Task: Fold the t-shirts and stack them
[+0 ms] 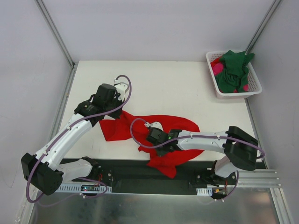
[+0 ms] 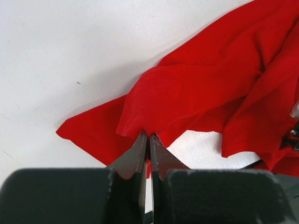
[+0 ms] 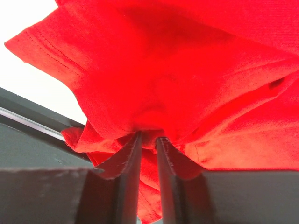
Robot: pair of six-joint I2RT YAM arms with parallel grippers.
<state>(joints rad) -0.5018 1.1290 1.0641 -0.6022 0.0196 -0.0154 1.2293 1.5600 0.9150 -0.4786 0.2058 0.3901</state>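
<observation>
nothing is folded yet: left gripper (image 2: 149,136) pinches and right gripper (image 3: 148,135) is closing on the crumpled red t-shirt (image 1: 159,128) near the front edge, while the green t-shirt (image 1: 236,70) and seemingly a pink t-shirt (image 1: 217,69) wait in the far-right-corner basket (image 1: 236,94).

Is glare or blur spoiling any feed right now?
Top external: even light, sharp. Left wrist: red t-shirt crisp, white table bright, near fingers slightly soft. Right wrist: cloth fills the frame, red oversaturated, folds hard to read.

place: robotics lab test cell | signs: white table (image 1: 177,88) boxed in by plain panels (image 1: 154,28) on metal posts (image 1: 55,32) | black mounting plate (image 1: 149,172), aluminium rail (image 1: 261,177) at near edge
</observation>
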